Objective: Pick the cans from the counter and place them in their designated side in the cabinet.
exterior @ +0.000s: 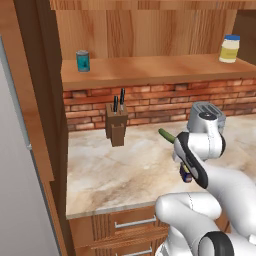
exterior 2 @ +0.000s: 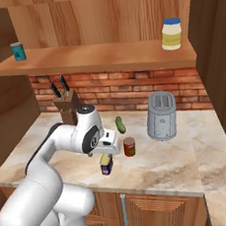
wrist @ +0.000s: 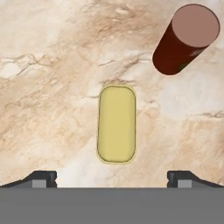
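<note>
Pincer: mine hangs wide open (wrist: 112, 177) straight above the blue can, holding nothing; both fingertips (wrist: 40, 177) stand well outside the can's yellow top.
Blue can: squat, dark blue with a yellow label (exterior 2: 106, 164), upright on the counter (exterior 2: 161, 166) near its front edge; from the hand view I see its yellow top (wrist: 116, 124) as a narrow rounded oblong.
Red-brown can: upright on the counter (exterior 2: 129, 146), just beside the blue one, up and to the right in the hand view (wrist: 186, 38).
Cabinet: the shelf (exterior 2: 98, 57) carries a teal can (exterior 2: 18, 51) at its left end and a pale jar (exterior 2: 171, 34) at its right.
Risk, neighbour: if I drift toward the red-brown can on the way down, I judge a finger could tip it.
Risk, grip: the top is oblong, so closing across the wrong axis may twist or squirt the can out.
Risk, edge: a nudged can could slide off the front.
Risk, obstacles: the toaster (exterior 2: 161, 115), the pickle (exterior 2: 120, 123) and the knife block (exterior 2: 68, 107) stand close behind; a careless lift toward the shelf could clip them.
</note>
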